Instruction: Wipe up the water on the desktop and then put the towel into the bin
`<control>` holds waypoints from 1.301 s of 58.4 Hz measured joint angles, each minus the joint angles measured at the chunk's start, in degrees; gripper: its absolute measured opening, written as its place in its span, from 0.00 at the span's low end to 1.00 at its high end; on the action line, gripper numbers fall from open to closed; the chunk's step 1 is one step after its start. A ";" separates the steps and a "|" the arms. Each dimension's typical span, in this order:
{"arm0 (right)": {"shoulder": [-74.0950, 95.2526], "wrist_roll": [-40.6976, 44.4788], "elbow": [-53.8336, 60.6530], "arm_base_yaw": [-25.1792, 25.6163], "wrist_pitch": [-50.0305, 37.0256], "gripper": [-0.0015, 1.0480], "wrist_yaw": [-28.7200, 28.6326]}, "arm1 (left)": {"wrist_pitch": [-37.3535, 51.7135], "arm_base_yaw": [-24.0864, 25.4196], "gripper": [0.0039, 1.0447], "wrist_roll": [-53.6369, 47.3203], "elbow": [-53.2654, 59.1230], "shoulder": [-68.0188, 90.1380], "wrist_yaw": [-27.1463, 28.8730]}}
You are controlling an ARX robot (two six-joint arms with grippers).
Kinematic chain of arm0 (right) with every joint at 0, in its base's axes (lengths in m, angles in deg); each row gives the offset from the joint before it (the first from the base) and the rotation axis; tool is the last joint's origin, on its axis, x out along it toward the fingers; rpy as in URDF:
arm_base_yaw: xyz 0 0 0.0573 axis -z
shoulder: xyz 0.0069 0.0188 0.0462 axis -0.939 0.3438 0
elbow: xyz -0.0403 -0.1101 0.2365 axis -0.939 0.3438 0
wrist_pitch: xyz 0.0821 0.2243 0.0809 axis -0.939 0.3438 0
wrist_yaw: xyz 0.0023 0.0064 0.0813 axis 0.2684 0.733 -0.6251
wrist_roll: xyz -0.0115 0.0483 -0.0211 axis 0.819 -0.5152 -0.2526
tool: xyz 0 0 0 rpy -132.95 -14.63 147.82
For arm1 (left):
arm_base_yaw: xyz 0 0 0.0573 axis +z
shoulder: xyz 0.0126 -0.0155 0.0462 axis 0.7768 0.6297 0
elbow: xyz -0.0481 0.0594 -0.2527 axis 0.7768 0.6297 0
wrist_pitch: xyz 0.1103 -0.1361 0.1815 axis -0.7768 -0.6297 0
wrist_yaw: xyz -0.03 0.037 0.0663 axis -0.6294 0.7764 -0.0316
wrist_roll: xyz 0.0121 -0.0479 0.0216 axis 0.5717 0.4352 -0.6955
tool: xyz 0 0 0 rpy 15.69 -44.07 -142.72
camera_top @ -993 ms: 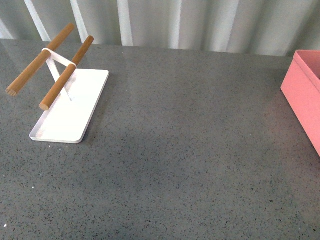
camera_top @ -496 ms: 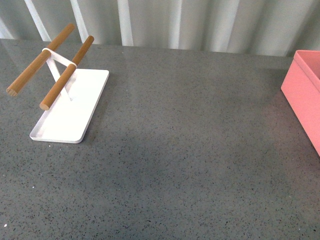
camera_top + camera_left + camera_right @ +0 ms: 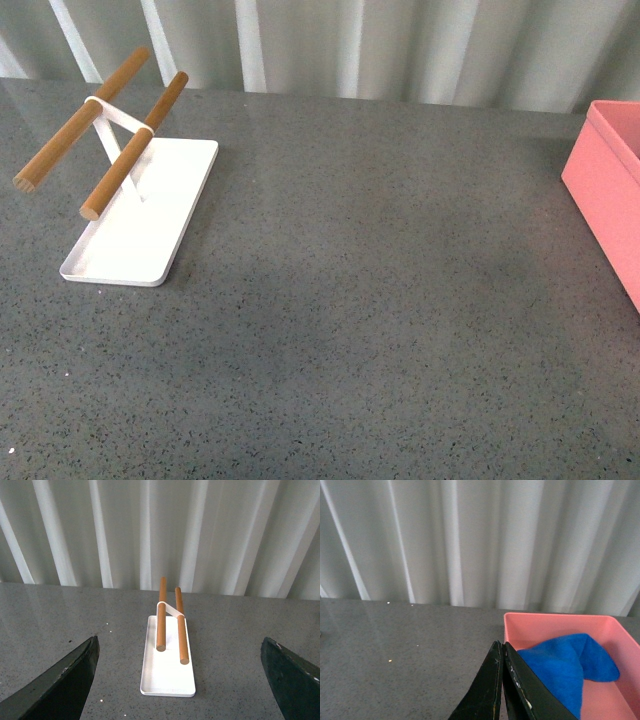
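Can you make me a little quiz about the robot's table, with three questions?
1. True or false: the blue towel lies inside the pink bin.
2. How many wooden rods stand over the white tray?
3. Which end effector is wide open: A left, B right?

Key: 1 true. 2 two. 3 A; the right one's fingers are pressed together, holding nothing.

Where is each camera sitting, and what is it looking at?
Front view: on the robot's body, looking down at the desktop, white tray and bin; no arm shows.
Left wrist view: on the left arm, facing the tray; the left gripper is open.
Right wrist view: on the right arm, facing the bin holding the towel; the right gripper is shut.
Front and left wrist views share the tray.
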 joint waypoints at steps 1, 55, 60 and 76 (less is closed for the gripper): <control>-0.76 0.00 0.31 -0.04 0.46 0.03 0.07 | 0.00 0.00 0.94 0.00 0.00 0.00 0.00; -33.22 -0.35 4.68 -0.07 26.40 0.03 0.46 | 0.00 0.00 0.94 0.00 0.00 -0.02 0.00; -35.89 -0.37 4.70 -0.07 28.98 0.03 0.46 | 0.00 0.00 0.94 0.00 0.00 -0.02 0.00; -41.83 -0.37 4.70 -0.07 34.88 0.03 0.46 | 0.00 0.00 0.94 0.00 0.00 -0.02 0.02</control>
